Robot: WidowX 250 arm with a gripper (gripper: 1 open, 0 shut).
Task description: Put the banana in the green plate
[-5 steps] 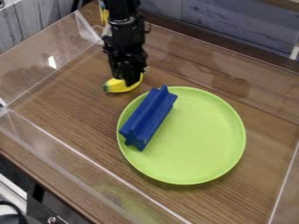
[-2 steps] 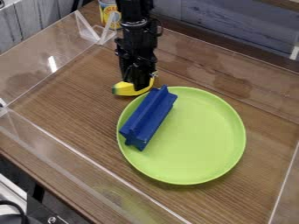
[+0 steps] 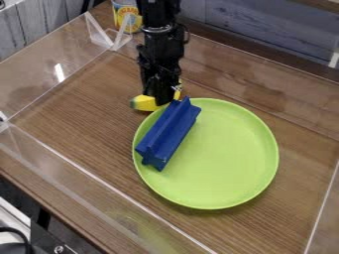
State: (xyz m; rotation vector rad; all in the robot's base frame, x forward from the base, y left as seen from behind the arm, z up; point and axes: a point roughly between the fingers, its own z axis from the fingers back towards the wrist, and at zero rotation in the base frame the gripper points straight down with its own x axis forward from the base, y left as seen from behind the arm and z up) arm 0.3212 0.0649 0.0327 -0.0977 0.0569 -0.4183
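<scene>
The yellow banana (image 3: 143, 101) lies on the wooden table just left of the green plate's (image 3: 236, 159) far-left rim, its left end and right tip showing. My black gripper (image 3: 161, 93) points straight down right over it, fingers shut on the banana's middle, which they hide. A blue ridged block (image 3: 169, 133) rests across the plate's left rim.
Clear plastic walls (image 3: 40, 69) fence the table on the left, back and front. A yellow-labelled can (image 3: 126, 14) stands behind the arm at the back. Bare wood (image 3: 79, 129) stretches left of the plate.
The gripper has slid right toward the plate, dragging the banana with it. The banana now sits closer to the plate's rim and the blue block.
</scene>
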